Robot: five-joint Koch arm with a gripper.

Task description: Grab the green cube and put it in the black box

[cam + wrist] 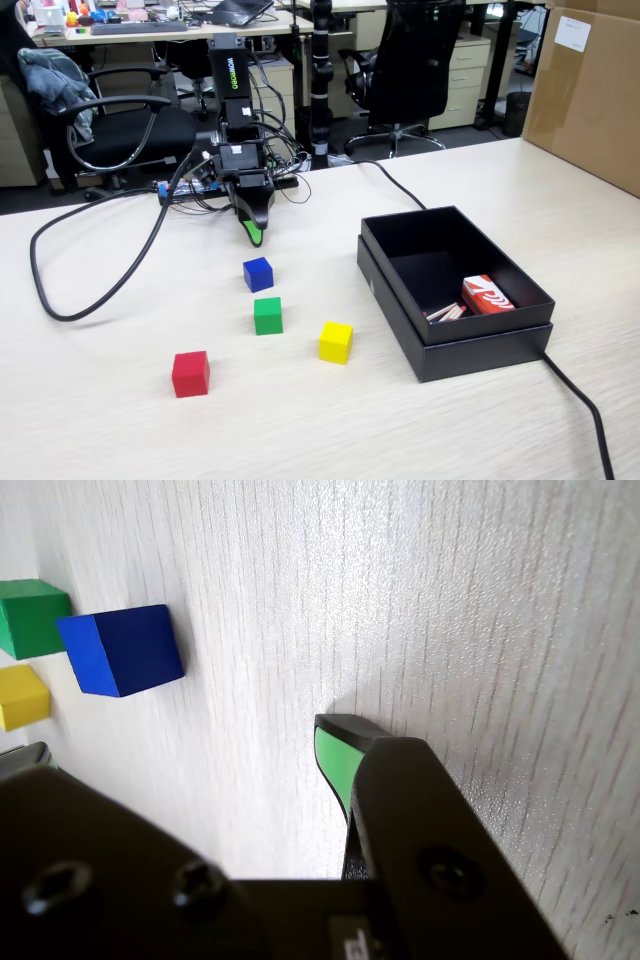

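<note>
The green cube [268, 315] sits free on the tabletop [120, 430] near its middle, just in front of the blue cube [258, 273], flanked by a yellow cube [335, 341] and a red cube [190, 373]. It looks light, rigid and smooth-faced; two opposite side faces offer the surest hold. The black box [470, 350] lies well apart toward the right edge. The gripper [255, 236] hangs beyond the blue cube; whether its jaws are spread cannot be told.
</note>
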